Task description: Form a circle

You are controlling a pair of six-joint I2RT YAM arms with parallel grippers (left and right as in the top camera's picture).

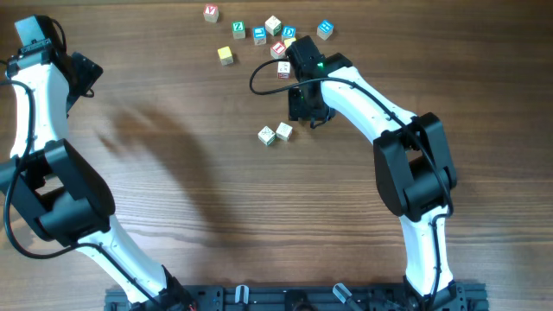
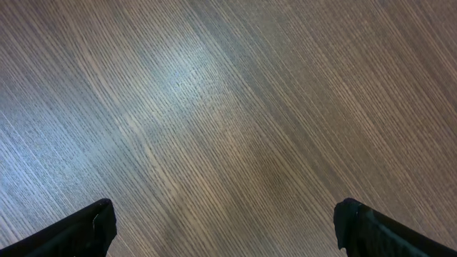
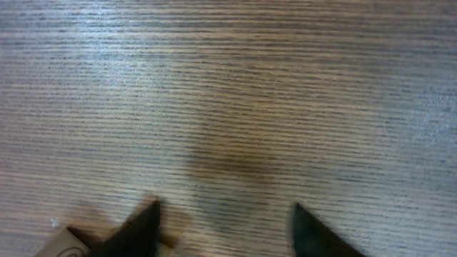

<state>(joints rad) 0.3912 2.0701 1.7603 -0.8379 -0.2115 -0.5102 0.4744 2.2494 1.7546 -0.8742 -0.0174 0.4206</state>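
**Overhead.** The cubes [image 1: 273,26] lie in a loose cluster at 12 o'clock on the table [image 1: 173,190]. No closed circle can be read among them yet. A pair [image 1: 275,133] of pale cubes sits side by side near the centre, well apart from the cluster. The right gripper [image 1: 305,108] hangs between the two groups, with the pair at its 7 o'clock; its jaws are hidden under the wrist here. A red-lettered cube [image 1: 283,69] sits just beside the wrist at 11 o'clock, and a black cable [image 1: 257,78] loops out close to it. The left gripper [image 1: 34,30] is parked at 10 o'clock, well apart from every cube.

**Left wrist.** The left gripper's jaws are spread wide over bare wood and hold nothing.

**Right wrist.** The fingers [image 3: 139,228] stand apart with only bare wood between them, so nothing is held. A cream cube [image 3: 64,246] shows at 7 o'clock, just outside one finger. Whether it touches the finger I cannot tell.

**Risks, as I judge them.**
- With the jaws apart, the outer finger could clip that cream cube on any sideways move and knock it out of place.
- The cable loop or the wrist could sweep the red-lettered cube as the arm turns.
- The cluster is tight, so reaching for one cube could push its neighbours.
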